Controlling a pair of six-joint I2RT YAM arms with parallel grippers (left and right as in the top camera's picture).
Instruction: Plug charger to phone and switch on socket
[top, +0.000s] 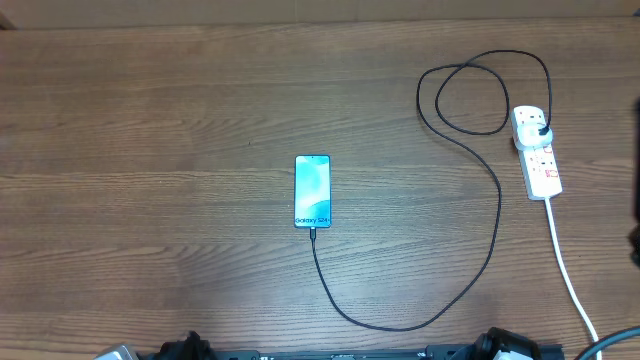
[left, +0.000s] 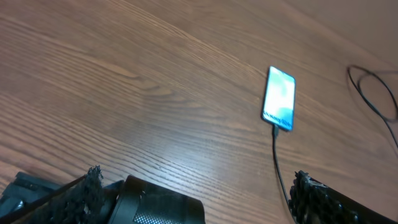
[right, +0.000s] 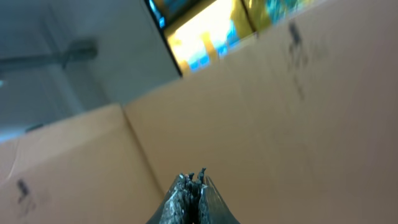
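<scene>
Black and thin, the charger (top: 498, 205) looks soft and bendy, its tip at the phone (top: 312, 190), middle of the worktop (top: 150, 200), its plug in the socket (top: 538, 162) far right (hard plastic, poke it gently). Left jaws are spread; right jaws pressed together.

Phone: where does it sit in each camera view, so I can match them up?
Overhead: the phone lies in the middle of the picture, screen lit.
Left wrist: the phone is at upper right, slightly tilted.
Right wrist: not in it; the right gripper and cardboard show.
Shared landmark: the charger cable at the phone's bottom edge, seen in overhead and left wrist.
</scene>
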